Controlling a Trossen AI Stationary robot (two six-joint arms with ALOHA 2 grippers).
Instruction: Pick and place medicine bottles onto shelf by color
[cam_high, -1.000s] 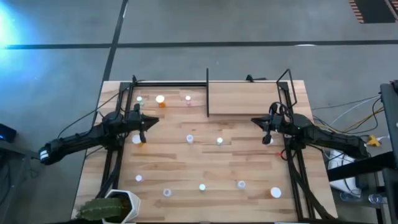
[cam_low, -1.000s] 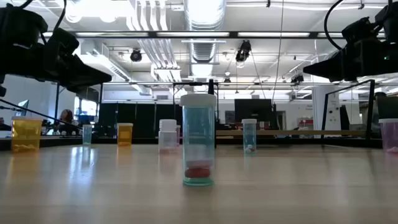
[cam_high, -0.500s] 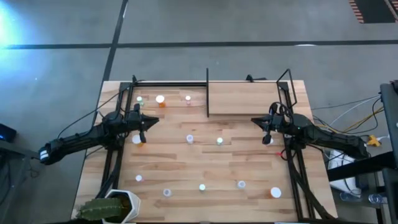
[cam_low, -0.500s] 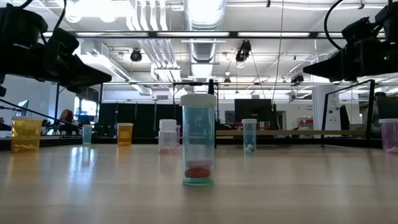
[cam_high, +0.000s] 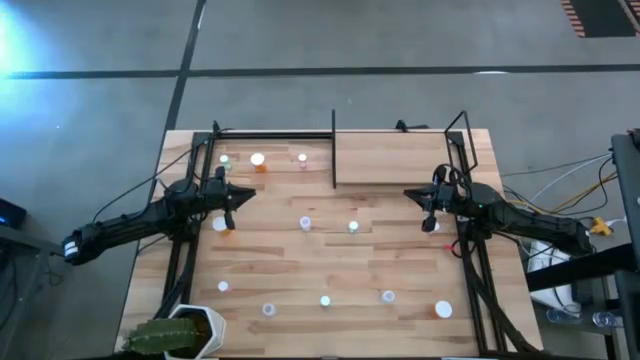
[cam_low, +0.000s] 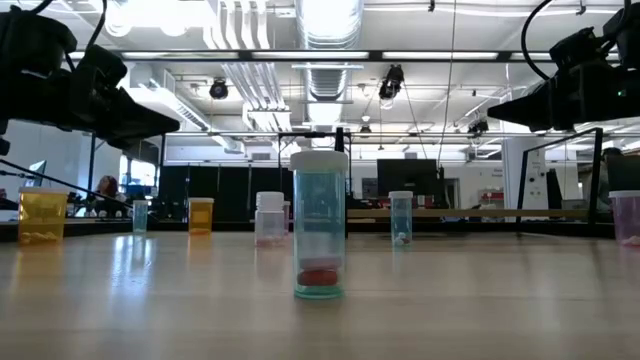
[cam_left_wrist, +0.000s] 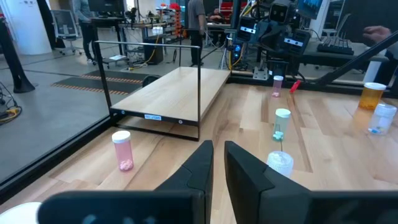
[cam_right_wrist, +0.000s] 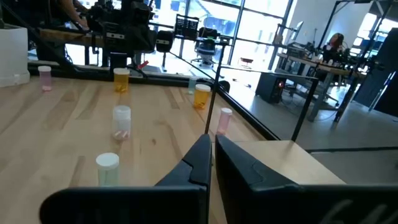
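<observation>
Both grippers, left (cam_high: 232, 196) and right (cam_high: 428, 204), hover closed, holding nothing.

We find no writing we can read. A small white label (cam_left_wrist: 153, 117) sits on the shelf's (cam_left_wrist: 180, 93) front edge, but its print is too small for us.

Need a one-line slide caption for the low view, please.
Teal-bodied, white-capped pill bottle stands upright on the wooden table, red pills at its bottom.
</observation>
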